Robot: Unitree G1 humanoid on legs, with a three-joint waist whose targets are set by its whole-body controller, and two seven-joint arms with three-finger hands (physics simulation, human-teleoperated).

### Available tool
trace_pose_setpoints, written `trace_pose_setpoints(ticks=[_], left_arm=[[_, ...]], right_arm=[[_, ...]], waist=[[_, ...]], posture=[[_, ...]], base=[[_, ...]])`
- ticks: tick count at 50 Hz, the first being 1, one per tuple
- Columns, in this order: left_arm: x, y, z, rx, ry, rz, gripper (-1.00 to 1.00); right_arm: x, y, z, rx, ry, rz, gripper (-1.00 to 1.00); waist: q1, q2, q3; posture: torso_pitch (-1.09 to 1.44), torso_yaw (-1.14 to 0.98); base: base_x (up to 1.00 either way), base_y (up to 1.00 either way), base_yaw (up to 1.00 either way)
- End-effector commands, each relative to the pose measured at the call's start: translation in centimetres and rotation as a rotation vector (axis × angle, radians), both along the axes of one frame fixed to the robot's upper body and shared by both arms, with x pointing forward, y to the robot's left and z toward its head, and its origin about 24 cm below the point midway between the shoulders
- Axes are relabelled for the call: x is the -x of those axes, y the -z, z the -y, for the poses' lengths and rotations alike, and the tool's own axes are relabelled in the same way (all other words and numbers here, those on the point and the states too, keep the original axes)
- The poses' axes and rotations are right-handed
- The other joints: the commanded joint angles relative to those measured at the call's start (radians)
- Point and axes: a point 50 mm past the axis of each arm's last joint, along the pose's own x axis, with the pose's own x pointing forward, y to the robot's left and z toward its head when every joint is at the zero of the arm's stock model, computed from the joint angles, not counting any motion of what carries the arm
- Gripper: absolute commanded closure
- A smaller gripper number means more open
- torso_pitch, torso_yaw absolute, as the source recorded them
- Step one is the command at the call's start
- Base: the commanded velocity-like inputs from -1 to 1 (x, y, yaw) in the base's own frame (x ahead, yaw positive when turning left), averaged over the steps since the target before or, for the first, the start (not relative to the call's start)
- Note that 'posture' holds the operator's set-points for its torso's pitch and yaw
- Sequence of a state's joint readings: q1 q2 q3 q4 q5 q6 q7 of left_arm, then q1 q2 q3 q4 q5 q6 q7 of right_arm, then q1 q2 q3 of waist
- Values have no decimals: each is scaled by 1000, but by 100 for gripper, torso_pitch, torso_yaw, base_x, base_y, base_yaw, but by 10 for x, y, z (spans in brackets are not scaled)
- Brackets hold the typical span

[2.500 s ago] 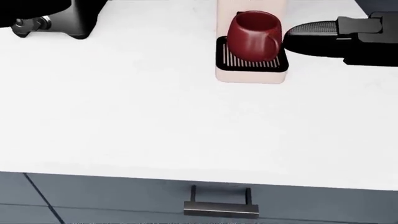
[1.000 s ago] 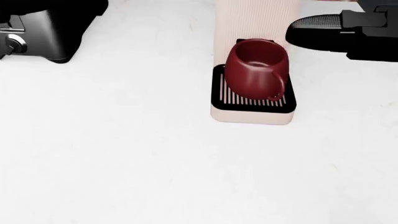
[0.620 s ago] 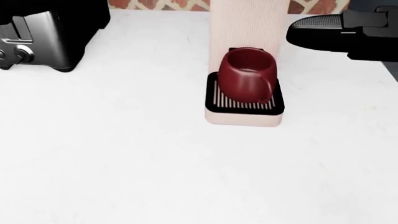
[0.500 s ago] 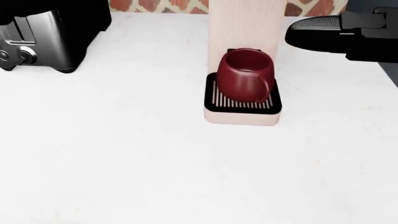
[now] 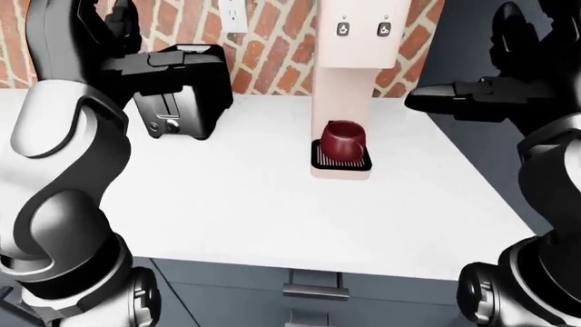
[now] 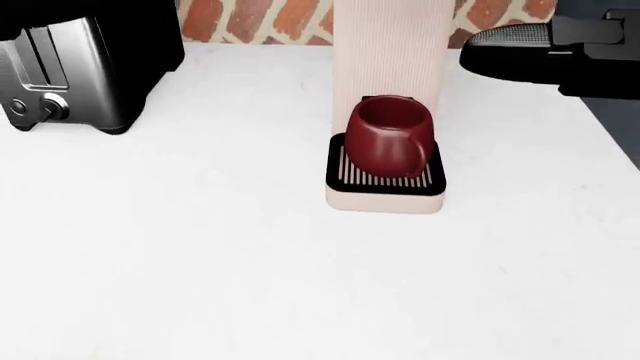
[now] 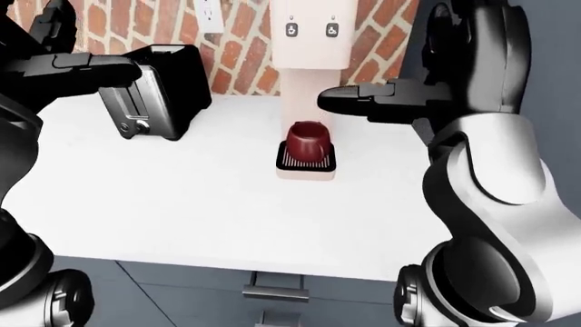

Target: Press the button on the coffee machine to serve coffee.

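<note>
Right hand (image 7: 349, 99), fingers extended and empty, hovers beside the coffee machine (image 5: 356, 41); it should rise squarely onto a front-panel button (image 5: 383, 30) above the red mug (image 5: 343, 139).

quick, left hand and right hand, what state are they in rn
Left hand: open, fingers straight, holding nothing, up by the toaster.
Right hand: open, empty, beside the coffee machine.

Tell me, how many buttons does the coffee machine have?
2. Both sit side by side near the top of the coffee machine in the left-eye view: the left button and the right button. Its other sides are hidden, so more could exist.
</note>
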State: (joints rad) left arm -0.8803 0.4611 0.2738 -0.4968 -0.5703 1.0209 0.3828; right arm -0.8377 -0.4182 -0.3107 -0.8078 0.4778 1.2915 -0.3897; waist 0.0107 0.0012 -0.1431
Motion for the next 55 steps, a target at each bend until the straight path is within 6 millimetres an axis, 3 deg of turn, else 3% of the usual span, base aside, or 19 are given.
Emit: trace_pose_setpoints(ticks=[1, 18, 42, 55], left_arm=[[6, -12, 0, 2, -2, 66, -100], [6, -11, 0, 1, 2, 69, -100], [6, -12, 0, 6, -1, 73, -100], [6, -12, -1, 9, -11, 73, -100]], right_arm=[[4, -9, 0, -1, 3, 59, -100], [4, -9, 0, -1, 1, 60, -100], [5, -9, 0, -2, 0, 61, -100], [5, -10, -3, 1, -18, 64, -100]], waist=[[0, 0, -21], [4, 0, -139], [9, -1, -208], [12, -2, -214]], posture=[[-33, 0], [-46, 0], [-61, 0], [-61, 0]], base=[[0, 0, 0], [0, 0, 0], [0, 0, 0], [0, 0, 0]])
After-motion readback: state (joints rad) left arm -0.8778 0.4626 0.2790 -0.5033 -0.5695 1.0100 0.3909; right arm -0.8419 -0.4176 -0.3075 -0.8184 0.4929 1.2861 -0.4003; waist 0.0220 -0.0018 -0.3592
